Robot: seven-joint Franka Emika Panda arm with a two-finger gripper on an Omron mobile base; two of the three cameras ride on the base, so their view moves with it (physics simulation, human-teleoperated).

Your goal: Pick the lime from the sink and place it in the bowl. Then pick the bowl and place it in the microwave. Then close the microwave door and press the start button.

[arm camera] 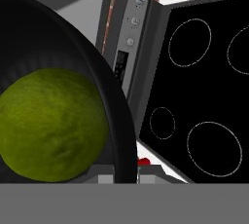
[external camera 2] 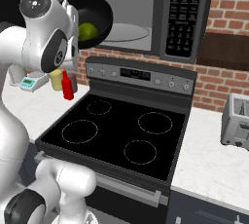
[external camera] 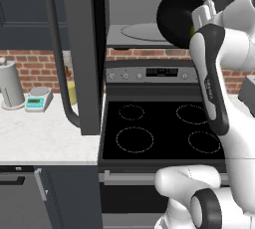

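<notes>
Stove (external camera 2: 116, 130) below, arm raised, pincer (external camera 2: 73, 23) gripping tilted bowl (external camera 2: 95, 11)

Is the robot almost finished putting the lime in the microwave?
Partly. The lime already sits in the black bowl. The gripper is holding that bowl up, tilted, at the mouth of the microwave. Left to do: set the bowl inside, shut the microwave door, which stands wide open, and press start.

Even, diffuse rendered light across all views; no distinct source. Shadows are faint and soft. The stove top (external camera: 164, 128) stays flat black without glare. The lime (arm camera: 51, 130) shows coarse, blurred texture at close range. Edges look soft and low-resolution
</notes>
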